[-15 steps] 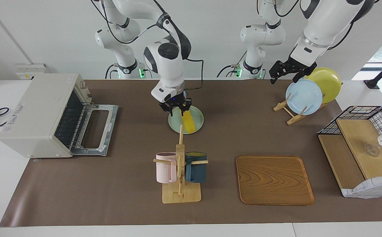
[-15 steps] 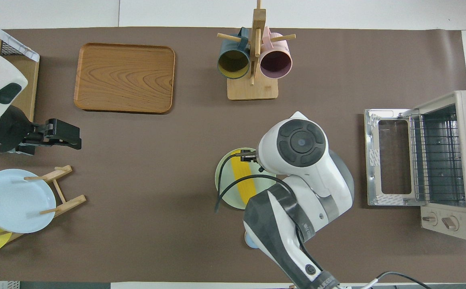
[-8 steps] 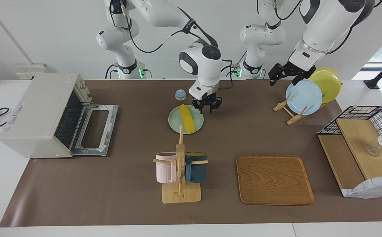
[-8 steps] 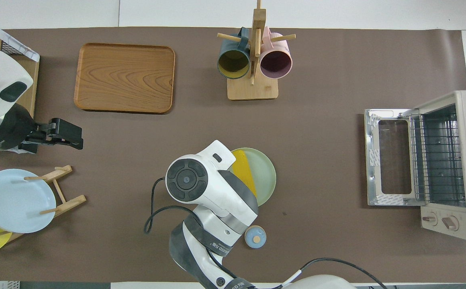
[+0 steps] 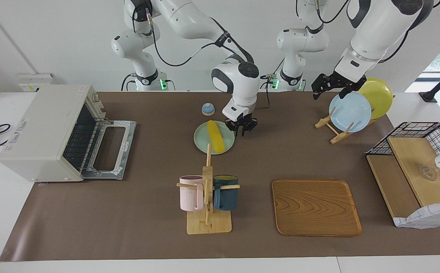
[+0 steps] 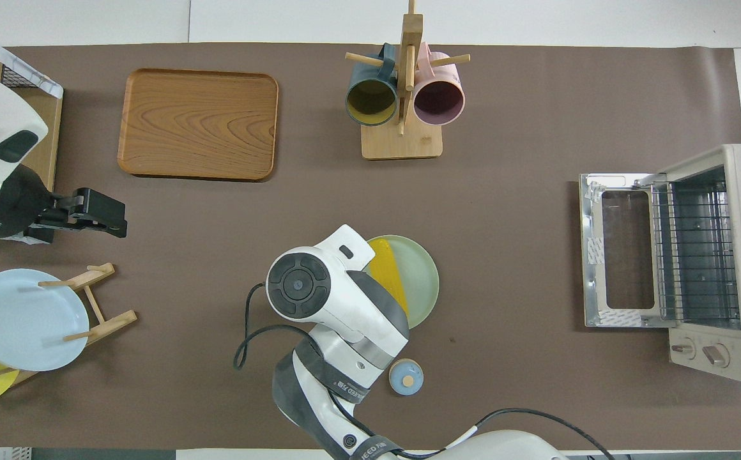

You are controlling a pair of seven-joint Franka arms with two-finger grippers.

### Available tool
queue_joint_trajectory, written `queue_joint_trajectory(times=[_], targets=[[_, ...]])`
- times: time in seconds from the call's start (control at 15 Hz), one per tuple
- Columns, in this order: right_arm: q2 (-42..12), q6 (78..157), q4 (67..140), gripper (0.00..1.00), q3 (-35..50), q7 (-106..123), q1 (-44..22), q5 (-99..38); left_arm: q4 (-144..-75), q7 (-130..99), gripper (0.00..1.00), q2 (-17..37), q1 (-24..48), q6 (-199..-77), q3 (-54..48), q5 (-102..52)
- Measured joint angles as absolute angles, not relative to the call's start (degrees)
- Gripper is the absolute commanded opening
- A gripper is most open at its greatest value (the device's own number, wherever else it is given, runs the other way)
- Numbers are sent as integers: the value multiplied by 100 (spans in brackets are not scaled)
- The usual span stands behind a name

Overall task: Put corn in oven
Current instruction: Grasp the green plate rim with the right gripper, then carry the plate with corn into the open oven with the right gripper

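The corn (image 5: 216, 136) lies lengthwise at frame centre, just beside the empty, narrowly parted right hand (image 5: 242, 128).

Your right arm arcs out from its base and bends down mid-table, wrist pointing straight down, and the right gripper (image 5: 242, 130) hangs low with its fingers (image 5: 238, 131) pointing at the tabletop and close together. From overhead you see only the wrist housing; it hides the gripper. Your left arm waits at its own end of the table, forearm angled down, the left gripper (image 5: 317, 92) (image 6: 110, 218) held up in the air with its fingers spread apart.
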State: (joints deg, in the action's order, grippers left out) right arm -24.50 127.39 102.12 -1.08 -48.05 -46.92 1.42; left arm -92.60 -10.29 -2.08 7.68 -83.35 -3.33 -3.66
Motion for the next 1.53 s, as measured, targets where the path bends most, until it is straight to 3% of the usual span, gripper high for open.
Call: queue_joint_trajectory(times=[0.33,0.47,0.93,1.2,1.53], targets=[[-2422,13112,10668,28,-108,-4805,-4693,339,-9260,-1029,100,-208,703,-8335,-361,-364],[-2383,13148,10742,0,-109,-4805,-4693,355,-9260,-1029,100,-208,689,-8335,-361,-364],[-2214,12788,10758,0,-109,-4797,-4704,717,-9254,-1029,100,-214,687,-8335,-366,-364],[-2189,11882,10449,0,-208,-4797,-4594,1053,-9249,-1029,100,-249,674,-8342,-366,-364],[-1584,10994,10403,0,-253,-4014,-3585,1122,-9249,-1029,100,-253,638,-8342,-365,-364]])
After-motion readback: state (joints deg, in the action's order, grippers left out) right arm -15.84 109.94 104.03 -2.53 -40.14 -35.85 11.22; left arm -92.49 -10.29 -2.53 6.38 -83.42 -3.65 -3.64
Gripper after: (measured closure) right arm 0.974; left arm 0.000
